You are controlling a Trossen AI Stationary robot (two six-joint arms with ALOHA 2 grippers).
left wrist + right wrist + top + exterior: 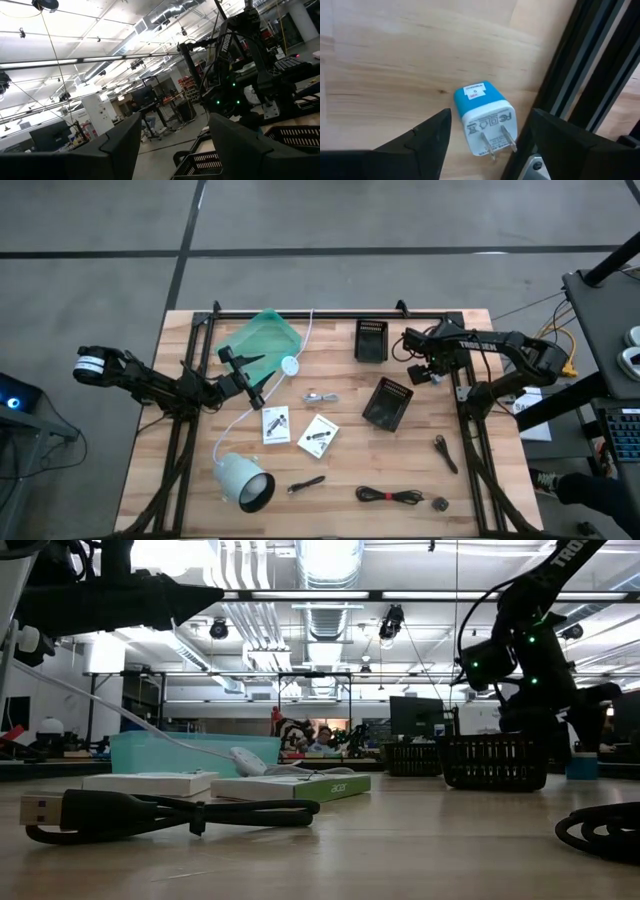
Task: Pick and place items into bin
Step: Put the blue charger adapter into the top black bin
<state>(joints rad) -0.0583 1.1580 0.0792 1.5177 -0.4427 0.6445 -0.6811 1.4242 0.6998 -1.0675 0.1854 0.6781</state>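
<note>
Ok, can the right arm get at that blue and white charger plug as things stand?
Probably yes. In its wrist view the right gripper hangs over the charger plug, jaws open to either side with bare wood around it. The frame rail runs close alongside, which may crowd one jaw.

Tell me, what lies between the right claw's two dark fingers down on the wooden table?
A blue-and-white plug adapter lies on bare wood between the open right gripper's fingers, metal prongs pointing toward the camera, beside a black frame rail. The right wrist view shows it.
</note>
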